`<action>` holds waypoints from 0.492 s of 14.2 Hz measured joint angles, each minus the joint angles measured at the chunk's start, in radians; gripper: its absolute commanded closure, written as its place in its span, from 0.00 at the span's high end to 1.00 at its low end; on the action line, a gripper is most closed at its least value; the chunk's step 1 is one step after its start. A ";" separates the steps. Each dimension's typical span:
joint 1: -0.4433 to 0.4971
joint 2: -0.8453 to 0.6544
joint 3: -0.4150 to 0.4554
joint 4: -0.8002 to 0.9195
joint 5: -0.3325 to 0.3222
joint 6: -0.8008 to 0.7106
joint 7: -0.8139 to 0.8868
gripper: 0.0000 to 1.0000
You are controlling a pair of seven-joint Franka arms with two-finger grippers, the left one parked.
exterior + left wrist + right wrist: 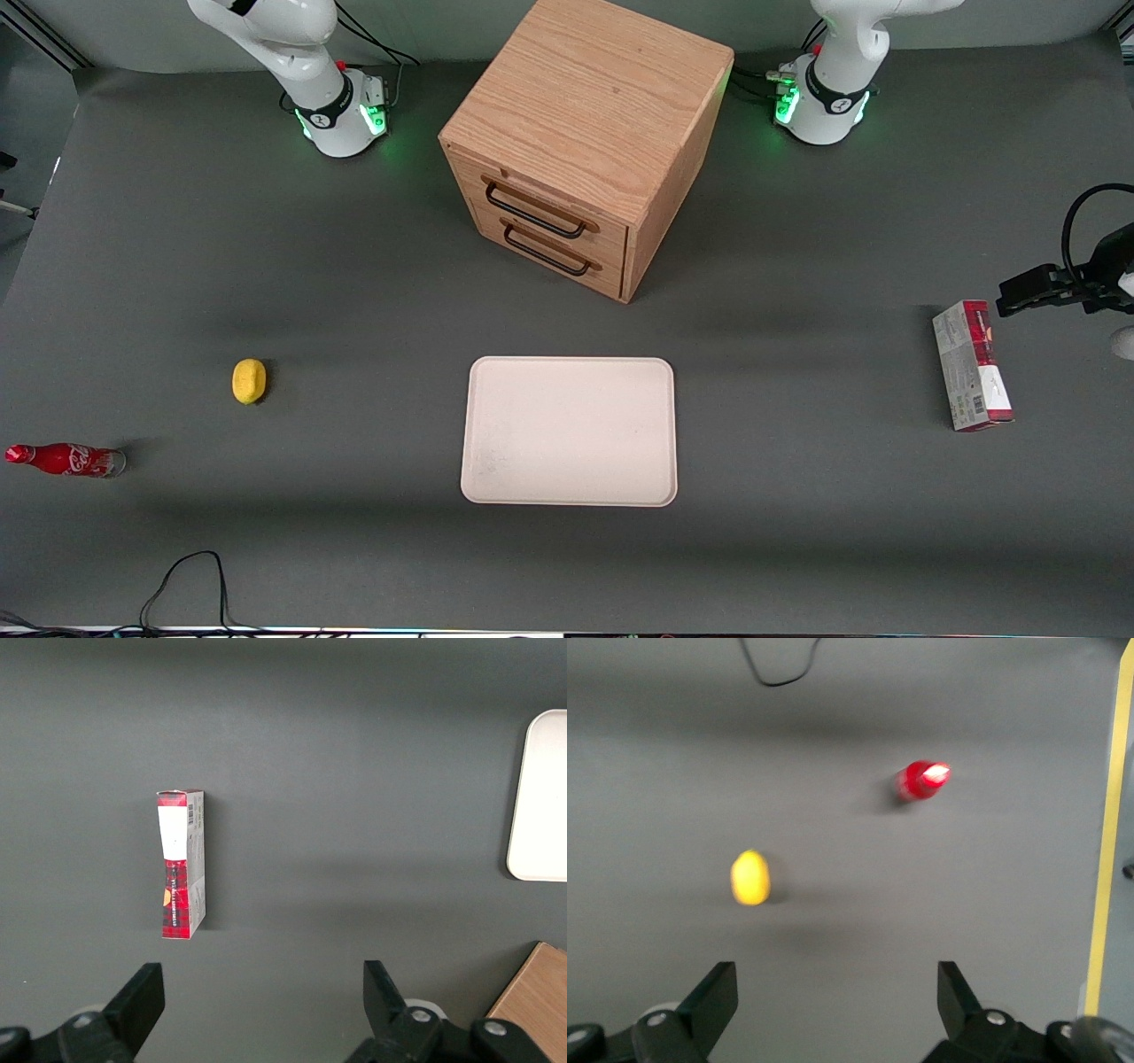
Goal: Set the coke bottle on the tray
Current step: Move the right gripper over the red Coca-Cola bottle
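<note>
The coke bottle (66, 459), small, red, with a red cap and a white logo, is at the working arm's end of the table, close to the table's edge. It also shows in the right wrist view (920, 780). The cream-pink tray (569, 431) lies flat and bare in the middle of the table, in front of the cabinet's drawers. My gripper (837, 992) shows only in the right wrist view. It is open and empty, high above the table, well apart from the bottle. It is out of the front view.
A yellow lemon (249, 381) lies between bottle and tray, also in the right wrist view (750, 877). A wooden drawer cabinet (585, 142) stands farther from the front camera than the tray. A red-and-grey carton (972, 365) lies toward the parked arm's end. A black cable (190, 576) loops nearest the camera.
</note>
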 measured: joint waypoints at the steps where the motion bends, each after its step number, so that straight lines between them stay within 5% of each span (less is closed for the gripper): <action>1: -0.036 0.063 0.012 0.073 0.005 -0.007 -0.039 1.00; 7: -0.136 0.209 0.088 0.266 0.006 -0.027 -0.095 1.00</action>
